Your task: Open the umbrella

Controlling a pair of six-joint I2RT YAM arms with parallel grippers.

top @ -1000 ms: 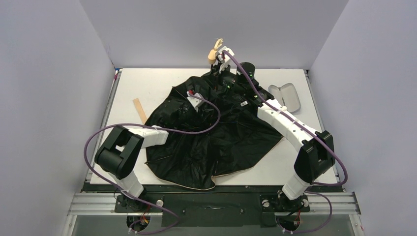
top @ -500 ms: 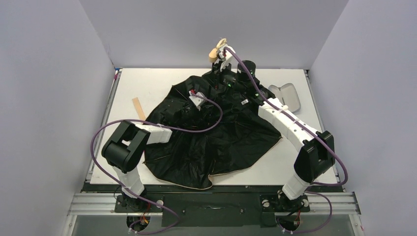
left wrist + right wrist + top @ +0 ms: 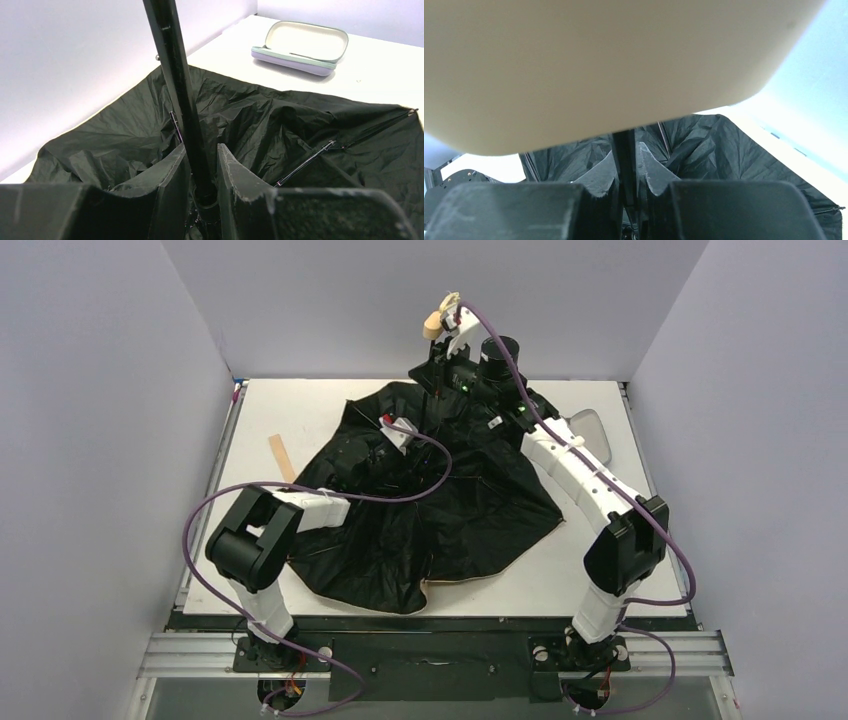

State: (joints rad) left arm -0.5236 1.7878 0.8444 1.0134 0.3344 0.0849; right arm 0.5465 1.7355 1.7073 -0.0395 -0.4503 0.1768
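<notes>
Low down, left gripper [image 3: 202,152] part open around umbrella shaft [image 3: 175,75], right gripper [image 3: 626,152] clamped just under knob handle [image 3: 599,65]

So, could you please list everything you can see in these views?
umbrella: one, black lining up, tan rim, spread across the middle; shaft raised, tan knob on top.
case: one, pale lavender, open, far right side.
flat strip: one, tan, left of the umbrella.
table: one, white, under everything.
left arm: one, black and white, jaws part open around the shaft low down.
right arm: one, black and white, jaws shut on the shaft under the knob.
</notes>
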